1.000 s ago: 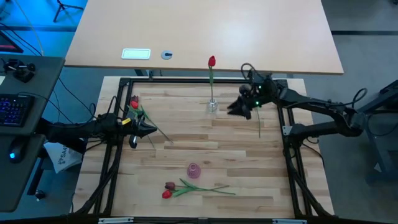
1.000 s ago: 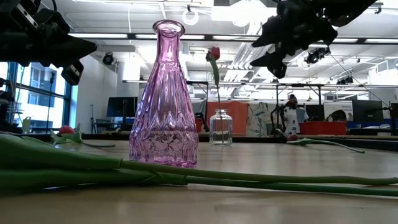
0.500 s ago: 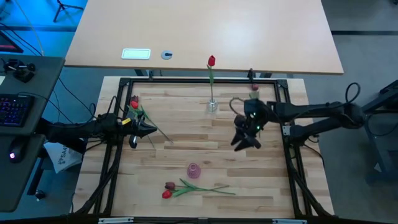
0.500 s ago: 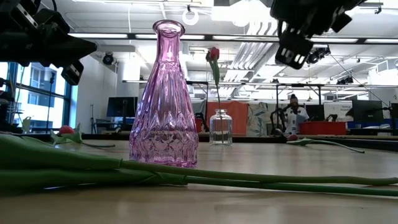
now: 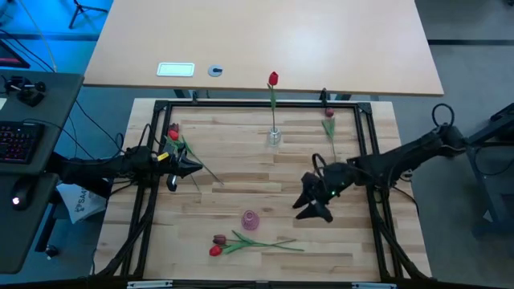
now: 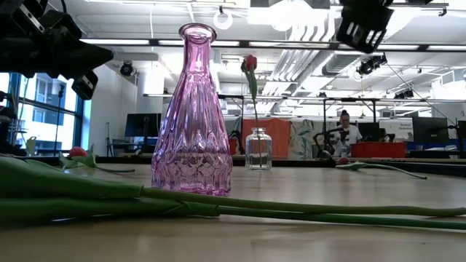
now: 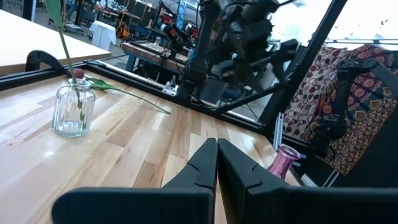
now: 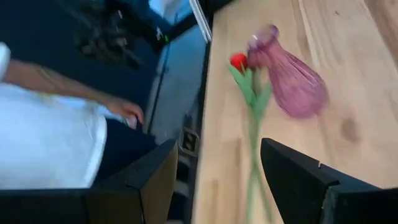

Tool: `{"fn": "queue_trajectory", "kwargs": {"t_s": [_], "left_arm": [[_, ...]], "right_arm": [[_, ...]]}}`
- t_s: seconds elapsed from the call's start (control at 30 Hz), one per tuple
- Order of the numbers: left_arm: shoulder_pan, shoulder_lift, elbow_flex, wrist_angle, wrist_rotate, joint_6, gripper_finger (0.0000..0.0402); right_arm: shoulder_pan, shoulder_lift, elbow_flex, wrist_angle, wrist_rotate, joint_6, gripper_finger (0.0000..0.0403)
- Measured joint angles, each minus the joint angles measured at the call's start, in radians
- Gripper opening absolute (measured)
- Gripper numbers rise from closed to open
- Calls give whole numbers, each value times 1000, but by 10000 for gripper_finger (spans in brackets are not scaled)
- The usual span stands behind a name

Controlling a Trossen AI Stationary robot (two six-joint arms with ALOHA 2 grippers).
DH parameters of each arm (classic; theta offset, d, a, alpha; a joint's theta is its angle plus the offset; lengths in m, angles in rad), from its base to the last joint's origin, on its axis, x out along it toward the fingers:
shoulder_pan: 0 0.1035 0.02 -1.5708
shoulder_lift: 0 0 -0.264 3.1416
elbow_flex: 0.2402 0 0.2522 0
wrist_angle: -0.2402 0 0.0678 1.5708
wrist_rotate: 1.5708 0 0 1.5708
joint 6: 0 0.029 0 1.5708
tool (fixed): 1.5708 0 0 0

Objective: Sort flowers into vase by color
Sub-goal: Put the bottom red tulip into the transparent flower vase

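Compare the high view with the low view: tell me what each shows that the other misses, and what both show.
Only the high view shows the keyboard and the whole table from above, with the right gripper open over it. Only the low view shows the room behind, with a person. Both show the pink vase, the clear vase holding a red tulip, and the flowers lying by the pink vase.

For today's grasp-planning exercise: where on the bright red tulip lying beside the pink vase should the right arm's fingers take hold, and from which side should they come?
Grip the bright red tulip on its thin green stem, partway along, clear of the head and leaves. It lies flat on the table near the pink vase, so coming straight down from above, fingers either side of the stem, looks best. The right gripper, open, hovers nearby.
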Motion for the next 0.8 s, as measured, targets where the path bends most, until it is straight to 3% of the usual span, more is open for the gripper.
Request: {"fn": "queue_trajectory", "kwargs": {"t_s": [0.17, 0.33, 0.8], "left_arm": [[0, 0, 0, 0, 0, 0, 0], [0, 0, 0, 0, 0, 0, 0], [0, 0, 0, 0, 0, 0, 0]], "right_arm": [[99, 96, 24, 107, 135, 167, 227], [153, 255, 156, 95, 124, 160, 227], [182, 679, 597, -122, 81, -270, 227]]}}
